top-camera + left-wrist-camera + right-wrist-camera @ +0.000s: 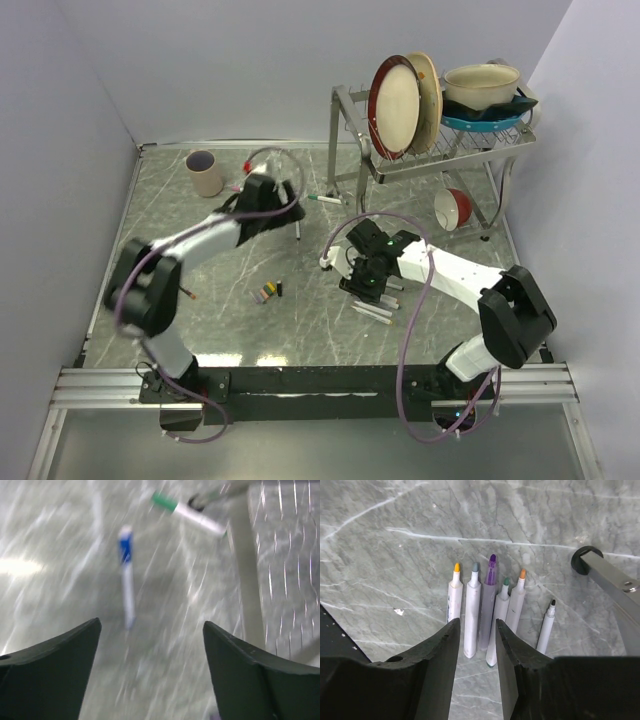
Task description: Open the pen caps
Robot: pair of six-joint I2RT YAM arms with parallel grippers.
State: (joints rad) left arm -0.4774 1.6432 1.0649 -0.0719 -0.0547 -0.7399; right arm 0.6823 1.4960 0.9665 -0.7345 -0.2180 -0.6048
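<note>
A blue pen cap (125, 547) sits on a thin white pen (128, 595) lying on the table ahead of my left gripper (150, 630). That gripper is open wide with nothing between its fingers. A green cap (164, 501) is on a second pen (325, 199) by the rack leg. Loose caps (268, 292) lie in a small heap mid-table. My right gripper (477, 625) hovers open and empty over a row of several uncapped pens (472, 605), seen from above as pens (378, 310) under the right gripper (364, 285). The left gripper (288, 196) is at the back centre.
A metal dish rack (350, 150) with plates and bowls stands at the back right, one foot (582, 560) close to the pen row. A red bowl (455, 208) hangs under it. A beige cup (205, 172) stands at the back left. Walls enclose the table.
</note>
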